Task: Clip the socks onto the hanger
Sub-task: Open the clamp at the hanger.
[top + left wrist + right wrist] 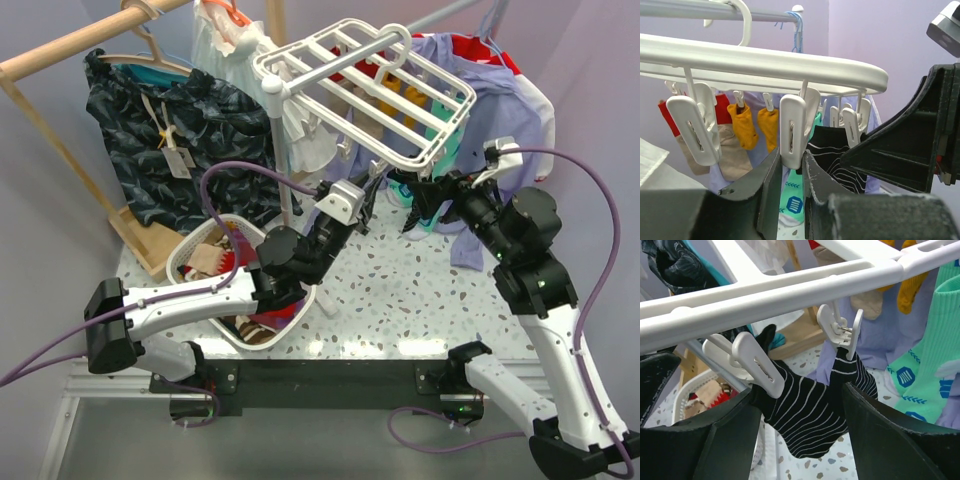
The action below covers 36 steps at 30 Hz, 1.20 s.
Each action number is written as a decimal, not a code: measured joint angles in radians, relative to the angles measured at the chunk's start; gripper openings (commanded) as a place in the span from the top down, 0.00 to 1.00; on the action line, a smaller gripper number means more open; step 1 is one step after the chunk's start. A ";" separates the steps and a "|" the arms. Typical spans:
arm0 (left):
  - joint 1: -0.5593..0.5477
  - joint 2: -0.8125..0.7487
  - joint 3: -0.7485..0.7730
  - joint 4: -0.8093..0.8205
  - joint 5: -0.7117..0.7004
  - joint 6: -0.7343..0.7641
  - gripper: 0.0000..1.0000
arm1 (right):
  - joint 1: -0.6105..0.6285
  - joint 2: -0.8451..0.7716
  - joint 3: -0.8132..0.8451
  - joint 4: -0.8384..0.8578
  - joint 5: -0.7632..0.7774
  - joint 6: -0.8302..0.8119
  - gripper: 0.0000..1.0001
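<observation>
While both arms reach up under the white grid hanger (370, 90) in the top view, the L gripper (378, 188) and R gripper (432, 192) sit side by side beneath its near edge; finger state is unreadable from there. A white laundry basket (190, 255) lies under the L arm.

Left wrist view: the L fingers (771, 185) are nearly together, w/ a clip (792, 127) pinched btwn them, its lower end touching both. The red socks (722, 107) w/ tan parts hang clipped to the hanger, up and far left of the fingers. Mustard socks (745, 125) hang just right of those, and a teal sock (792, 202) shows beyond the finger gap.

Right wrist view: the R fingers (725, 440) are spread wide, gripping nothing. A black striped sock (805, 415) hangs btwn them from two hanger clips above.
</observation>
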 measured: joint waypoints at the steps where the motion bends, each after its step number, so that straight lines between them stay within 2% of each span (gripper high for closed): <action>1: 0.000 0.000 -0.003 0.002 0.003 0.000 1.00 | 0.000 0.000 0.007 -0.020 0.000 -0.010 0.32; 11: 0.000 0.002 -0.023 -0.015 0.051 -0.029 1.00 | 0.000 -0.042 0.168 -0.185 -0.093 -0.061 0.32; 18: -0.001 0.025 -0.023 -0.027 0.074 -0.074 1.00 | 0.000 -0.062 0.163 -0.151 -0.300 -0.055 0.34; 24: -0.003 0.052 -0.023 -0.052 0.079 -0.106 1.00 | 0.000 -0.007 0.111 -0.104 -0.386 -0.023 0.36; 29: -0.003 0.056 -0.024 -0.078 0.081 -0.117 1.00 | 0.000 0.033 0.090 -0.056 -0.385 0.014 0.37; 36: -0.010 0.056 -0.035 -0.078 0.085 -0.124 1.00 | -0.001 0.042 0.078 -0.017 -0.310 0.053 0.37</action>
